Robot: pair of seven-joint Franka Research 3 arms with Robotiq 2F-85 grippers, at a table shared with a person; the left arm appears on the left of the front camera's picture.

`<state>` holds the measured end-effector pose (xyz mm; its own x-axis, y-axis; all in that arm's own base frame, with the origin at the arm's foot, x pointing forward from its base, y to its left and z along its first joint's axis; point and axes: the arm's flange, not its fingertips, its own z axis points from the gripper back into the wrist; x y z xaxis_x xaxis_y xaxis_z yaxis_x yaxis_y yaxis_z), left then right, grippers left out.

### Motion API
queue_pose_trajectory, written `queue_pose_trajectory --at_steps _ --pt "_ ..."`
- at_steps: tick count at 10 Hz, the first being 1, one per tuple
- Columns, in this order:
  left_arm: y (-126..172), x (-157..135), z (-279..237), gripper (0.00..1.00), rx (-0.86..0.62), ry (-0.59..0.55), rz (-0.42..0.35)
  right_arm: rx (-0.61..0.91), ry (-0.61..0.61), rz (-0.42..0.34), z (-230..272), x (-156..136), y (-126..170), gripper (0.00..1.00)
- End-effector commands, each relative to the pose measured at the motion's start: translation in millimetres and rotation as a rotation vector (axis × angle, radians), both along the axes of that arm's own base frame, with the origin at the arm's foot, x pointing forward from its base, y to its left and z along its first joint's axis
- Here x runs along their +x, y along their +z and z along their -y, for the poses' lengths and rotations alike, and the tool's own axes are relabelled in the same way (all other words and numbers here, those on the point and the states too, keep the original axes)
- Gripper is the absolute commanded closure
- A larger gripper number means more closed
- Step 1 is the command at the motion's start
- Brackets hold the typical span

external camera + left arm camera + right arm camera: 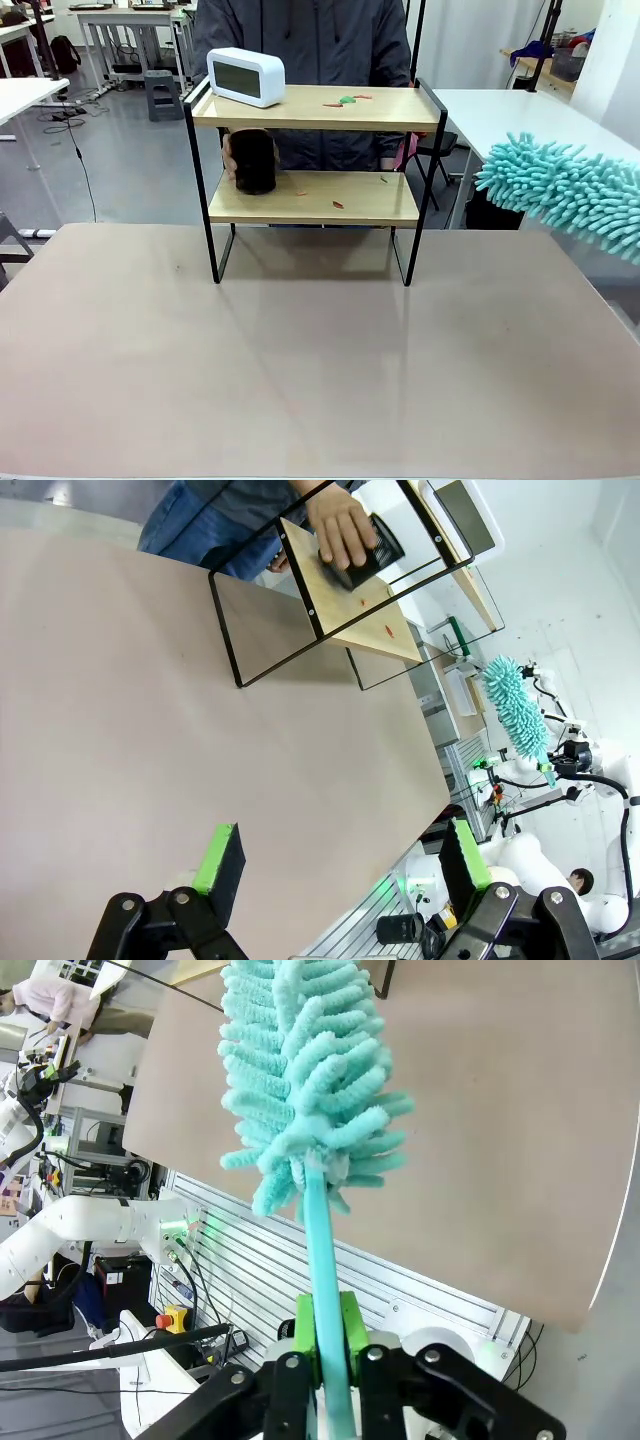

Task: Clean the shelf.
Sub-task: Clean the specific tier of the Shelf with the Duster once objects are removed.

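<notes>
Bench [300,380] surface lies bare closest to me. Well ahead of the left tool [342,862], at the far edge by the person, stands the shelf [360,195]. That left tool is held well above the bench with its fingers wide apart and nothing between them. I judge it is parked there so as not to block the sweep.

The right tool [325,1340] is clamped tight on the thin handle of a teal duster [570,195]. The fluffy head points away from this tool, off to one side of the shelf at about the height of the lower board, well apart from the frame. It looks poised to come in sideways.

Small red and green scraps [347,99] lie on both boards, which is what needs wiping off. A white clock [246,76] sits on the upper board at the end farthest from the duster. Below it, the person's hand [342,532] wraps a black pot [254,162] on the lower board, probably to lift it clear so the duster can run the whole board. The clock may need the same help.
</notes>
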<state>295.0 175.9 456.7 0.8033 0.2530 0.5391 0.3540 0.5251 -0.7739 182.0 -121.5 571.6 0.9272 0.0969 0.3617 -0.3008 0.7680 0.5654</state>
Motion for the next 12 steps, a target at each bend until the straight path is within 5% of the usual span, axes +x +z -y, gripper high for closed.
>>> queue_pose_trajectory --at_steps 1,4,6,8,11,12 --pt "0.2 2.1 0.8 0.0 -0.009 -0.001 0.031 0.012 -0.016 0.0 3.2 0.1 4.3 1.0" --pt "0.2 2.1 0.8 0.0 -0.009 -0.001 0.031 -0.062 0.042 0.041 -20.6 -5.1 12.2 0.87" --pt "0.2 2.1 0.8 0.0 -0.009 -0.001 0.031 -0.32 0.122 0.086 -103.4 22.9 17.1 0.87" --pt "0.2 2.1 0.8 0.0 -0.009 -0.001 0.031 -0.355 0.201 0.142 -174.8 56.0 -7.0 0.87" --pt "0.2 2.1 0.8 0.0 -0.009 -0.001 0.031 -0.334 0.053 0.245 -230.9 76.0 -36.2 0.87" --pt "0.2 2.1 0.8 0.0 -0.009 -0.001 0.031 -0.332 0.055 0.223 -237.6 77.6 -40.0 0.87"
